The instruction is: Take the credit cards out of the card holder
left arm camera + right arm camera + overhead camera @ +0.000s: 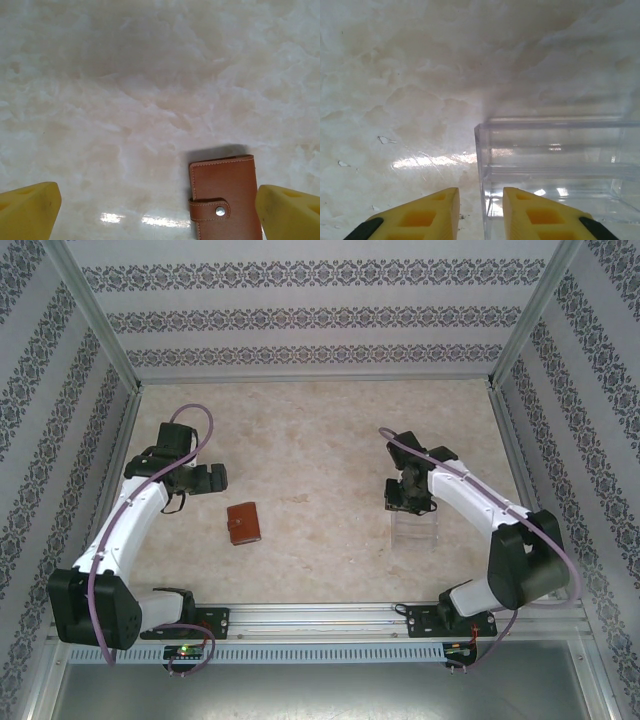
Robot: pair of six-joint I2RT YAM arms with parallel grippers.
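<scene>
The card holder (243, 523), a reddish-brown leather folder, lies flat on the table, shut with its snap tab fastened. The credit cards are hidden. My left gripper (214, 478) hovers up and to the left of the holder, wide open and empty. In the left wrist view the card holder (225, 195) lies just inside the right fingertip of the left gripper (159, 210). My right gripper (408, 502) is far to the right over a clear plastic tray (416, 530). In the right wrist view the right gripper (481, 194) straddles the tray's left wall (481, 165), its jaws a narrow gap apart.
The table is pale marbled stone (320, 440), fenced by patterned walls and a metal frame. The clear tray (555, 122) holds nothing that I can see. An aluminium rail (320, 618) runs along the near edge between the arm bases.
</scene>
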